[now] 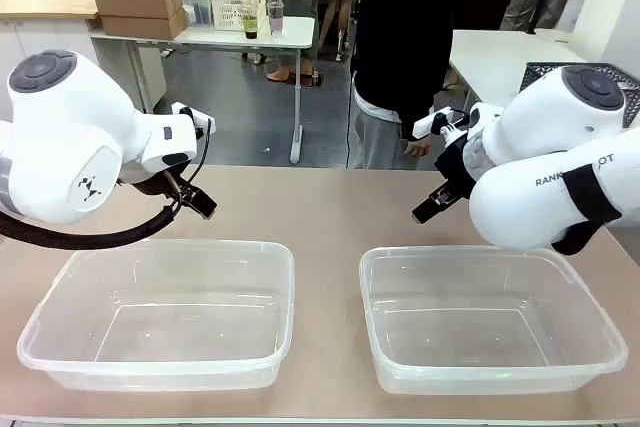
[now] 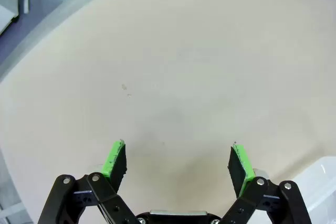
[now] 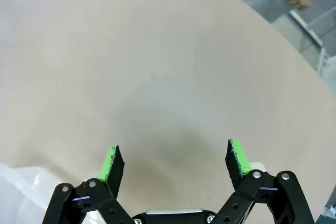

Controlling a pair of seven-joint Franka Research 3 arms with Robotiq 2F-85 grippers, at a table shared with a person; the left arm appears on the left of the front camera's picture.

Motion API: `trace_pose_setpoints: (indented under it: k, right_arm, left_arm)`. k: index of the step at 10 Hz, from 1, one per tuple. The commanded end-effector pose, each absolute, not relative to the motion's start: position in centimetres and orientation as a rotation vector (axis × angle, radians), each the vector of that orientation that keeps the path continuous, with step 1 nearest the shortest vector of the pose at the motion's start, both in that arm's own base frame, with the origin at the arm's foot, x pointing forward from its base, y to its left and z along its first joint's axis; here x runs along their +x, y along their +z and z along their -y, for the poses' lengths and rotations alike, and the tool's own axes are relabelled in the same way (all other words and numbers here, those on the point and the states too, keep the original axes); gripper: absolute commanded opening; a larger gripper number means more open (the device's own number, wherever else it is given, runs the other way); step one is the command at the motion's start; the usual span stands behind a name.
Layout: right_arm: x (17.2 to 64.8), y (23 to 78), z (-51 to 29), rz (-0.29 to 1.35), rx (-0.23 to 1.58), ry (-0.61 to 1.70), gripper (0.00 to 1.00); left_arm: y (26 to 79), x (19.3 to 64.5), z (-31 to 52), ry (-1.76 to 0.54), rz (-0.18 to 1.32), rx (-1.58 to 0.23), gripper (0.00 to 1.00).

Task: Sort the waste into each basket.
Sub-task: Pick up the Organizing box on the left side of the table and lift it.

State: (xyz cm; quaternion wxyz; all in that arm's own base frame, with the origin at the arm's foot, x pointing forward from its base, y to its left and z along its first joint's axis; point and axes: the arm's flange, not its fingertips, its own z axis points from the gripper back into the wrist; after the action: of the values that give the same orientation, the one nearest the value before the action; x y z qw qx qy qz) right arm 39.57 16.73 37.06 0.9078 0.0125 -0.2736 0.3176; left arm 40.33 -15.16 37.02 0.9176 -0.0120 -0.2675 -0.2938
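Note:
Two see-through plastic tubs stand side by side at the table's near edge, the left tub (image 1: 160, 312) and the right tub (image 1: 490, 317), both holding nothing. No cans or bottles show on the table in any view. My left gripper (image 1: 197, 202) hangs above the table just behind the left tub, and in its wrist view the left gripper (image 2: 178, 162) is open over bare tabletop. My right gripper (image 1: 432, 206) hovers behind the right tub; the right gripper (image 3: 173, 162) is open too, with nothing between its green pads.
A person in a dark top (image 1: 405, 47) stands at the far side, one hand (image 1: 416, 146) by the table edge. A dark lattice basket (image 1: 540, 72) sits on a white table at the back right. Tub corners show in both wrist views.

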Motion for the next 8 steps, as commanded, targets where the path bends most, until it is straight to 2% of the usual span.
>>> trace_pose_setpoints:
  k: [1,8]
  right_arm:
    - [39.57,37.06,-16.73,0.565,0.026,0.655,1.00]
    - [39.57,37.06,-16.73,0.565,0.026,0.655,1.00]
  left_arm:
    - [37.02,40.33,15.16,-0.604,0.550,-0.025,1.00]
    - [37.02,40.33,15.16,-0.604,0.550,-0.025,1.00]
